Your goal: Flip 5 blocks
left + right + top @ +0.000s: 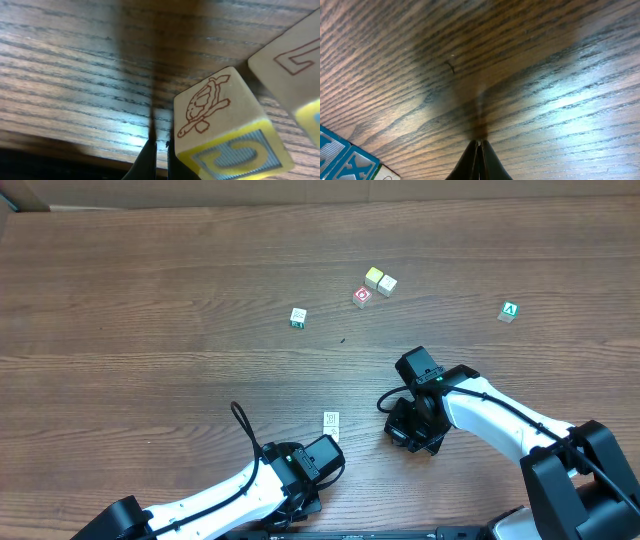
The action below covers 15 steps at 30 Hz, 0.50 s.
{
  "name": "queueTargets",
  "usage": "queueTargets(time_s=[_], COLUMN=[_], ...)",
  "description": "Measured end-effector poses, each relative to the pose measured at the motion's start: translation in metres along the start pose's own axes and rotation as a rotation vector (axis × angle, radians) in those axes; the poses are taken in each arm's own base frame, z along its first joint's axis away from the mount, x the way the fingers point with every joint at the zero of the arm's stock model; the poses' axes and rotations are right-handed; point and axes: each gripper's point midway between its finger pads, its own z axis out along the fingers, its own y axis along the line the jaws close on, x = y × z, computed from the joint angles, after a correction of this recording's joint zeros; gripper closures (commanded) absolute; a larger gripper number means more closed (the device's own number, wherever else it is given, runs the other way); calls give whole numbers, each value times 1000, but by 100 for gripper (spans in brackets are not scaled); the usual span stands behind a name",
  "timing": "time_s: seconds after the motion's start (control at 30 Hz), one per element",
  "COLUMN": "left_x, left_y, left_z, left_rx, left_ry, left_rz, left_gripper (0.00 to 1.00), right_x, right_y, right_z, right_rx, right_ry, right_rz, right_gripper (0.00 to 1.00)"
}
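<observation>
Even, fairly bright light is falling on the table (150, 300) from above, casting only small, soft shadows. In the left wrist view a dark shadow band is crossing the wood and the near block (220, 125) is blurring slightly. In the right wrist view glare is whitening the grain at right.

The shut claw (160, 161) hangs low over the table (75, 65), just left of a turtle block (207, 107), with a second block (292, 65) at right.

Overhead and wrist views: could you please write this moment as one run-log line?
left gripper: shut, empty | right gripper: shut, empty | turtle block: beside left gripper
</observation>
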Motion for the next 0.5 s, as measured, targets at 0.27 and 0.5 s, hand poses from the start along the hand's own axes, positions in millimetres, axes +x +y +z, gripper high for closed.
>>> queueTargets(time_s=[0.27,0.5], left_x=[-2,-3], left_y=[-6,-10], left_z=[0,0], left_rx=[24,42], left_ry=[-8,-15], left_rz=[27,57], left_gripper=[96,96], right_x=[0,0], right_y=[0,0], right_z=[0,0], right_rx=[0,0], right_ry=[0,0], right_rz=[0,0], right_gripper=[96,96])
